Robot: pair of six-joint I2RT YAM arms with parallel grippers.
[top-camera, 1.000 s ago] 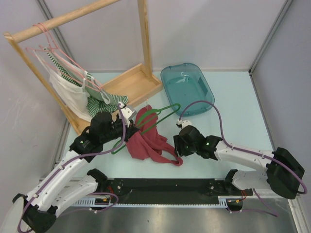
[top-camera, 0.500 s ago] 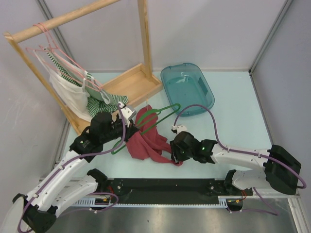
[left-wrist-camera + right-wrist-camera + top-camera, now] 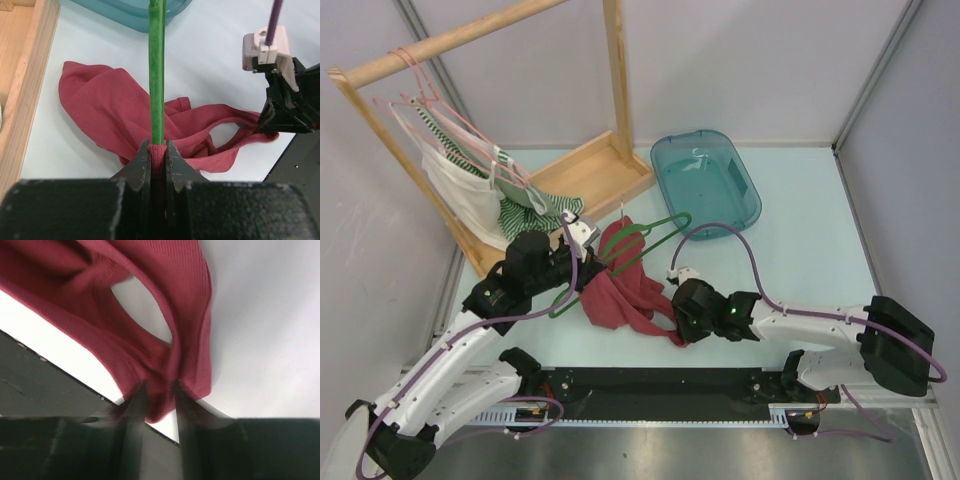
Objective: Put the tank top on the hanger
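The dark red tank top (image 3: 620, 292) lies crumpled on the table, partly draped over the green hanger (image 3: 657, 231). My left gripper (image 3: 586, 266) is shut on the hanger's bar (image 3: 156, 75) with a fold of the tank top (image 3: 107, 107) pinched in with it. My right gripper (image 3: 673, 324) is low at the top's near right strap loop. In the right wrist view the jaws (image 3: 159, 405) stand apart, astride the strap end (image 3: 165, 365), with a gap still showing beside the fabric. That view is blurred.
A wooden rack (image 3: 590, 170) at the back left carries pale pink hangers with a white garment (image 3: 470, 200) and a striped one (image 3: 542, 212). A teal bin (image 3: 705, 180) lies behind the hanger. A black strip (image 3: 660, 385) runs along the near edge.
My right gripper has moved left and down along the table to the tank top's strap. The left arm, the hanger and the rest of the top have not moved.
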